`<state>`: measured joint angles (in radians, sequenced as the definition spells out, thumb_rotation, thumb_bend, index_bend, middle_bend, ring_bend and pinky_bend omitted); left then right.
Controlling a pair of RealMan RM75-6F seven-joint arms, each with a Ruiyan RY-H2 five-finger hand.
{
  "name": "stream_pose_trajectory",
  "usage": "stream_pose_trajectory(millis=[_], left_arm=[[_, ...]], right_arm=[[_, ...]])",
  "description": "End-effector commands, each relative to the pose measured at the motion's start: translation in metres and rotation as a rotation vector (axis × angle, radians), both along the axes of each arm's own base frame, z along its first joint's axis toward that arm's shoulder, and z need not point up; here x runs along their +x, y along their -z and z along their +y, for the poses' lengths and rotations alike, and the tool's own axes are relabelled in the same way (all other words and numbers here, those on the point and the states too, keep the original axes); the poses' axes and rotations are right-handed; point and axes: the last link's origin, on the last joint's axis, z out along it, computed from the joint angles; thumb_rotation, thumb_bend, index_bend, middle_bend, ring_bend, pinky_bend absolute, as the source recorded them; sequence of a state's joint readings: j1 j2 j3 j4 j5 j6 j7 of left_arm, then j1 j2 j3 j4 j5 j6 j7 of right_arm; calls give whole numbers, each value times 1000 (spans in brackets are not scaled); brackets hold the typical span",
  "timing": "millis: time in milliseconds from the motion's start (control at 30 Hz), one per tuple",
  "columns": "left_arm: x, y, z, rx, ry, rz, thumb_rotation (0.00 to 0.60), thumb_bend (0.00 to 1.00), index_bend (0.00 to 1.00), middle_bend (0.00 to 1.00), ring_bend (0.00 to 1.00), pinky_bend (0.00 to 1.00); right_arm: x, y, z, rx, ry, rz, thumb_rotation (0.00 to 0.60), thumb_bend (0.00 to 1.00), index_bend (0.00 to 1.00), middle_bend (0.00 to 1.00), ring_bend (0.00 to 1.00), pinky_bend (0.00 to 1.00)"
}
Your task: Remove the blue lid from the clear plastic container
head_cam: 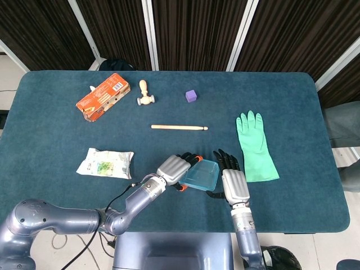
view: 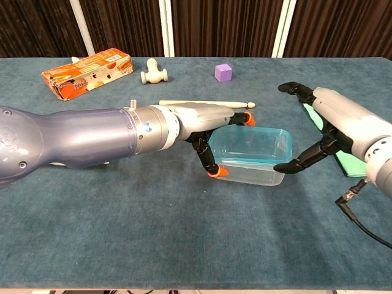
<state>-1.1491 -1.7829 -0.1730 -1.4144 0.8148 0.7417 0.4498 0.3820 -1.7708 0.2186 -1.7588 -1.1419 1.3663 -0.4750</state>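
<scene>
Left hand (view: 211, 131) clamped on the near-left end of the clear plastic container (view: 250, 155), orange-tipped fingers (view: 214, 172) hooked down over its left wall, thumb side reaching along the far rim. Right hand (view: 327, 131) spread wide at the container's right end, dark fingertips (view: 283, 166) touching or just beside the lower right corner, upper fingers arched above and apart from the rim; gripping nothing. Same pair seen from the head view as left hand (head_cam: 175, 167) and right hand (head_cam: 232, 184) flanking the container (head_cam: 201, 175) near the front edge of the table (head_cam: 292, 101). Blue lid (view: 251, 144) seated on the container's top, showing as a blue rim around it; cannot tell whether any corner is lifted.

Elsewhere on the teal cloth: green rubber glove (head_cam: 255, 146) lying flat, just right of the right hand, fingers pointing to the far side. Wooden stick (head_cam: 179, 127) lying crosswise beyond the container, well apart from it in the head view. Purple cube (head_cam: 191, 95) further back. Small wooden toy (head_cam: 145, 94) left of the cube, orange carton (head_cam: 103, 96) beside it on the left. Crumpled snack packet (head_cam: 105, 163) near the left arm, left of the container.
</scene>
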Motion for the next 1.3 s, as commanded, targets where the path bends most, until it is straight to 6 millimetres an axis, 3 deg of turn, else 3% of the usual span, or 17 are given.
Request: stream_pose_trajectory(millis=[33, 800, 1300], left_arm=[[0, 0, 0, -2, 0, 1, 600, 319, 119, 213, 186, 302], [7, -4, 0, -23, 19, 5, 600, 319, 119, 216, 207, 329], [10, -6, -1, -31, 9, -21, 600, 263, 113, 184, 167, 285]], right_arm=[[0, 0, -1, -3, 1, -3, 600, 108, 0, 0, 0, 0], [2, 1, -7, -26, 16, 4, 600, 108, 1, 0, 0, 0], [2, 3, -7, -26, -35, -24, 600, 110, 158, 128, 12, 0]])
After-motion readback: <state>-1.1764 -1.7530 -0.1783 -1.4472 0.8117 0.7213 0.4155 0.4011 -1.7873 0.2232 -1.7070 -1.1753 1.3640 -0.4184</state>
